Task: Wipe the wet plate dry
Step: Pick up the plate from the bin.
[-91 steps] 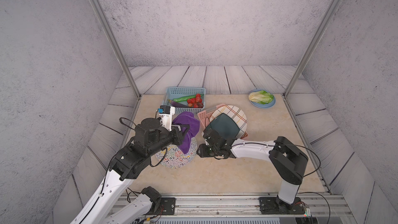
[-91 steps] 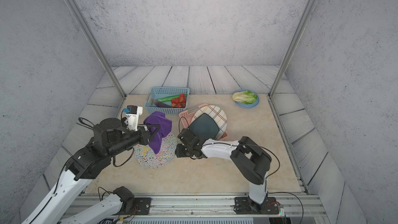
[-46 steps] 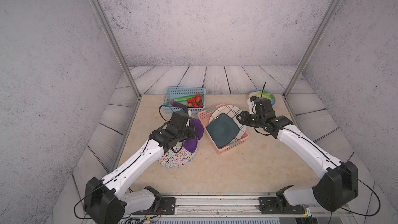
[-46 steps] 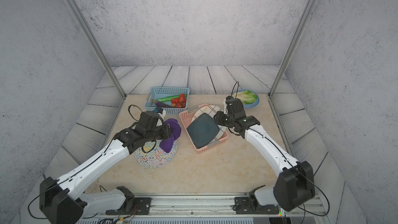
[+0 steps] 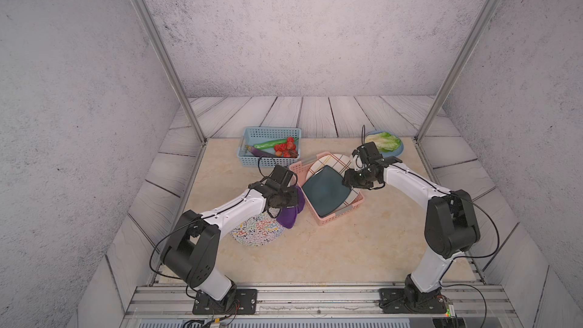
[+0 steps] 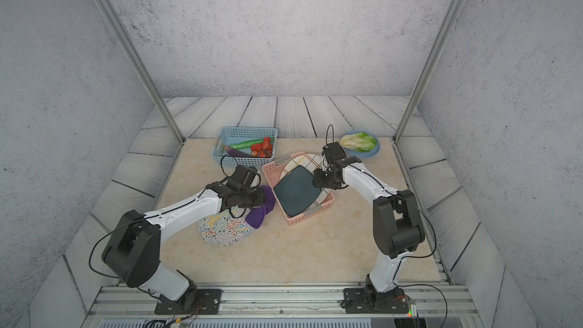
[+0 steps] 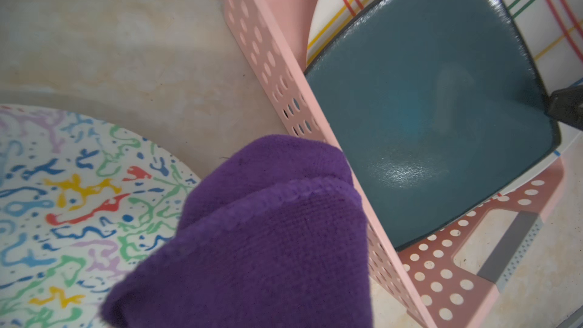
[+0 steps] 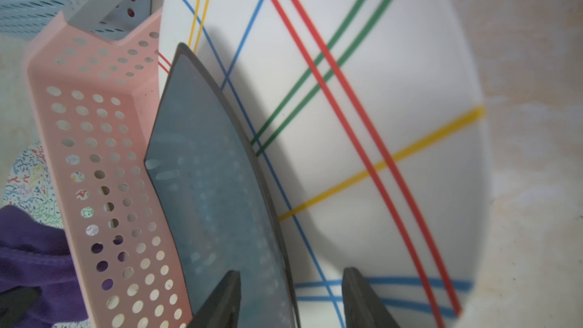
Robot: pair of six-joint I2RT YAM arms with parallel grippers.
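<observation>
The left arm reaches low and forward over the surface (image 5: 315, 257). Its pincer (image 5: 287, 202) is clenched on a purple cloth (image 5: 291, 216) just beside the pink basket (image 5: 334, 217), over the edge of a squiggle-patterned plate (image 5: 255, 231). The right arm bends inward, and its pincer (image 8: 290, 272) is released, fingers (image 8: 362, 298) astride the dark square plate's (image 5: 325, 190) edge. That plate leans tilted in the basket against a striped plate (image 5: 331, 160), face up, one corner pointing backward.

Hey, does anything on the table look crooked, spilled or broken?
Nothing spilled or broken. The pink basket sits skewed on the table, and the striped plate leans out over its rim behind the dark plate.
</observation>
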